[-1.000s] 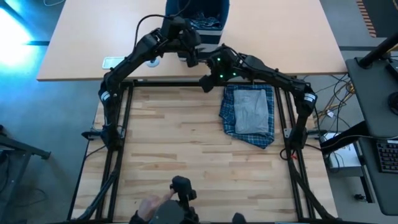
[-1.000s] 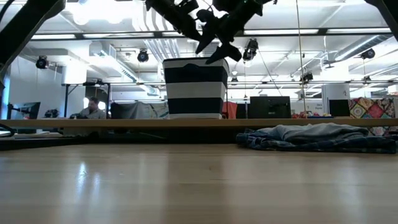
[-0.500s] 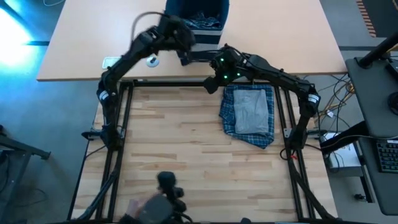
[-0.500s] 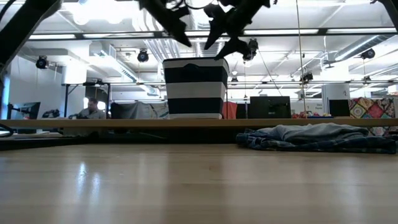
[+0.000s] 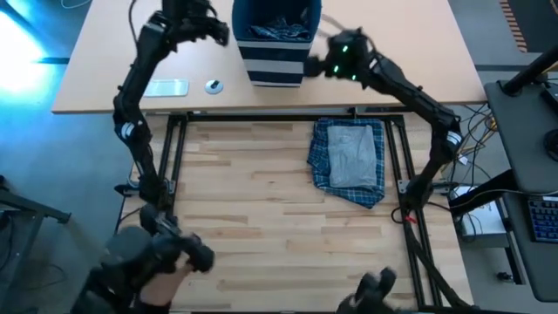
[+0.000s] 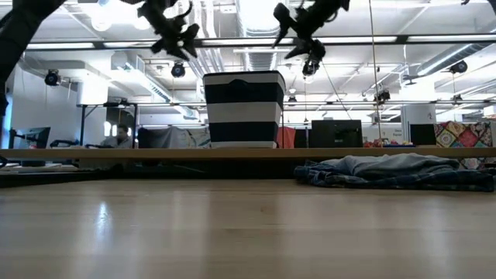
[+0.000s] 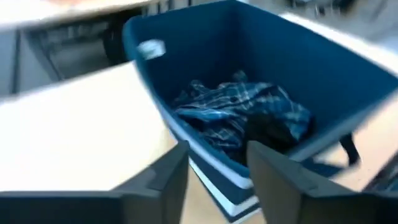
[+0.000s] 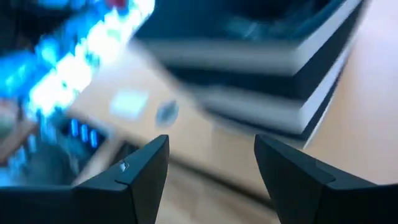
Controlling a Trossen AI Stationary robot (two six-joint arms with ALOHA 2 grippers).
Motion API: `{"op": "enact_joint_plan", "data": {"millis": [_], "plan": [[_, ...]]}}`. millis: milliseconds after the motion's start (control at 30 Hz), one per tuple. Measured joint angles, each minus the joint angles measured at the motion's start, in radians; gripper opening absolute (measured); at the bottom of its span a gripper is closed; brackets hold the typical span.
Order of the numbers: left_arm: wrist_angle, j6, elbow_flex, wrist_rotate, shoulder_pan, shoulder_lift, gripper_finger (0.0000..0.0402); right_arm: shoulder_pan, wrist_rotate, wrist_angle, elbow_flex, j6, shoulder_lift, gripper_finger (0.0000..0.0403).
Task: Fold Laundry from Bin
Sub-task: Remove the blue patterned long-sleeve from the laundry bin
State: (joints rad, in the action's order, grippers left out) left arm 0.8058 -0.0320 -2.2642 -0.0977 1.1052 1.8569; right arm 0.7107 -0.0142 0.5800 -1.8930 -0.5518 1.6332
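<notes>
1. The pale wooden slatted counter [image 5: 261, 218] fills the lower part of the high view; a tan counter [image 5: 105, 70] lies beyond it at 12 o'clock and carries the bin
2. The soft-sided navy fabric bin [image 5: 277, 39] with pale horizontal stripes stands at 12 o'clock of the high view, upright, still holding laundry
3. A folded stack [image 5: 350, 161] of blue-and-white plaid cloth with a grey garment on top rests on the slatted counter at about 2 o'clock of its middle; judging by this, a part of the task is done
4. Inside the bin lies crumpled blue-and-white plaid cloth [image 7: 239, 112] with a small black piece [image 7: 270, 134] against it, so at least two garments appear left to take out and fold
5. The left end effector [image 5: 205, 26] hovers above the tan counter at 9 o'clock of the bin, just beside its rim, fingers [image 7: 155, 186] parted with nothing between them; in its wrist view the bin's laundry lies ahead of it, apart
6. The right end effector [image 5: 324, 54] hangs at 3 o'clock of the bin, near its wall, fingers [image 8: 140, 177] spread wide and empty; it touches neither bin nor cloth
7. My judgement: the reach into the bin for the next garment is the step in hand
</notes>
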Motion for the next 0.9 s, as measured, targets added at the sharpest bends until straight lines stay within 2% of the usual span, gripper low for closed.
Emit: {"op": "enact_joint_plan", "data": {"millis": [167,300,367,567,700,900], "plan": [[-0.039,0.228,0.000,-0.081,0.095,0.049,0.0225,0.112,-0.066,-0.062,-0.065,-0.063,0.049,0.0233],[-0.096,0.355,0.000,-0.220,0.117,0.113,0.0253,0.179,-0.064,-0.072,-0.175,-0.089,0.136,0.0233],[-0.141,0.428,0.000,-0.258,0.117,0.144,0.0257,0.202,-0.063,-0.063,-0.233,-0.100,0.190,0.0233],[-0.214,0.576,0.000,-0.286,0.116,0.187,0.0253,0.226,-0.046,0.037,-0.460,-0.156,0.390,0.0233],[-0.178,0.615,0.000,-0.279,0.110,0.202,0.0245,0.234,-0.024,-0.016,-0.430,-0.237,0.430,0.0233],[-0.170,0.652,0.000,-0.234,0.078,0.217,0.0233,0.223,-0.040,0.031,-0.435,-0.207,0.444,0.0233]]}}
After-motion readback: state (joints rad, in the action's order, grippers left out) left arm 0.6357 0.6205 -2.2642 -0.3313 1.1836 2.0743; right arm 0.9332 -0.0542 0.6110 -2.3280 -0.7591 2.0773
